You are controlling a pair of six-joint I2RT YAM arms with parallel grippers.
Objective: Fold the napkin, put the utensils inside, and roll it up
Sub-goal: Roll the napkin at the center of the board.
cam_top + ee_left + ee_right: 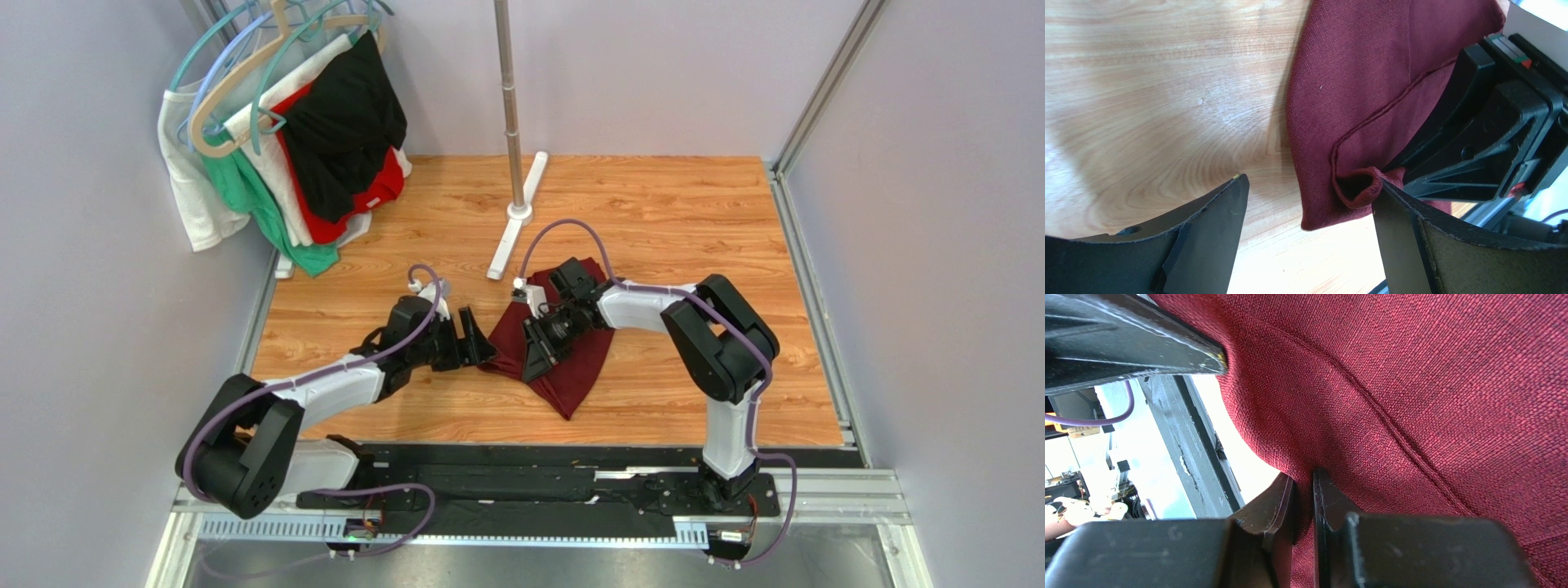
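The napkin (586, 358) is being pinched on the table (687, 233) by the right gripper (535, 358), jaws clamped on a fold; the left gripper (485, 341) is being held wide apart just beside its left edge.

Light wood-grain board (687, 208) across centre, evenly and brightly lit. Plain pale grey walls (98, 306) at left, top and right. Metal pole (507, 74) upright on white foot (520, 214), top centre. Hangers (239, 88) bearing white, green, red and black garments (350, 123), upper left. Aluminium rail (815, 306) along right edge.
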